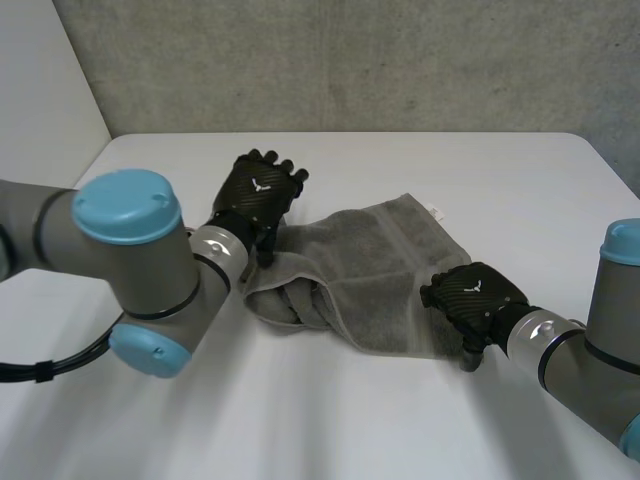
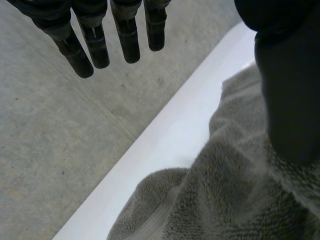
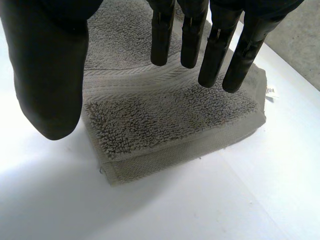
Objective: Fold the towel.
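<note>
Left hand [image 1: 258, 195]: raised at bunched left end of towel [image 1: 370, 265], fingers straight and spread, holding nothing. Towel: grey terry with woven band, lying mid-counter [image 1: 500, 175]. Right hand [image 1: 475, 295]: over near right corner, fingers straight, wide of thumb, empty.

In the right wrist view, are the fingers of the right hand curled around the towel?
No, the fingers of the right hand are straight above the towel, and its thumb stands apart from them.
</note>
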Robot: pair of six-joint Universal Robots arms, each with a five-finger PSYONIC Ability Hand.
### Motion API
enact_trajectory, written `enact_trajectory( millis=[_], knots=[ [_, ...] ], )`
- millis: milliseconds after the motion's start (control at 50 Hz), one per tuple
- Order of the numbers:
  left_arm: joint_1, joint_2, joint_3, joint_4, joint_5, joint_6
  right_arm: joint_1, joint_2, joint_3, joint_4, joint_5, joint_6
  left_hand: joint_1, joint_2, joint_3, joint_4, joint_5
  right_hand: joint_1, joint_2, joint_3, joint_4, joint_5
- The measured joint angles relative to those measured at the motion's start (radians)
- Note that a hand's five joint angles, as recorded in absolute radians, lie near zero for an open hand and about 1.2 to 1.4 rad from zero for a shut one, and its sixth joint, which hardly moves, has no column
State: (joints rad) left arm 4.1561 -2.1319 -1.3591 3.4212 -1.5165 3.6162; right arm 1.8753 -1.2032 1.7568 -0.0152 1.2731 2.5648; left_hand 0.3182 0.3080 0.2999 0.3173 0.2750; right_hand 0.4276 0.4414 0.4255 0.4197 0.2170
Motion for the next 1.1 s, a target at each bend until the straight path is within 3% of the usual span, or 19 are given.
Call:
enact_trajectory(
  millis=[340,640,960,1100],
  knots=[
    [0.013,0.224,-0.269,-0.015,0.003,-0.088,0.007,-0.001,0.038,-0.049,-0.005,0.051,0.0,0.0,0.0,0.0,-0.001,0.0,0.0,0.0,0.0,0.004],
    [0.022,0.24,-0.392,-0.015,-0.001,-0.11,0.033,-0.002,0.034,-0.063,-0.01,0.054,0.0,0.0,0.0,0.0,0.002,0.0,0.0,0.0,0.0,0.005],
    [0.023,0.422,-0.468,-0.043,0.007,-0.175,0.156,0.002,-0.013,-0.087,-0.015,0.147,0.011,0.025,0.033,0.003,0.064,0.0,0.0,0.0,0.0,0.005],
    [0.034,0.484,-0.569,-0.082,0.007,-0.169,0.212,0.069,-0.096,-0.091,-0.002,0.205,0.02,0.035,0.046,0.003,0.079,0.0,0.0,0.0,0.0,0.007]
  ],
)
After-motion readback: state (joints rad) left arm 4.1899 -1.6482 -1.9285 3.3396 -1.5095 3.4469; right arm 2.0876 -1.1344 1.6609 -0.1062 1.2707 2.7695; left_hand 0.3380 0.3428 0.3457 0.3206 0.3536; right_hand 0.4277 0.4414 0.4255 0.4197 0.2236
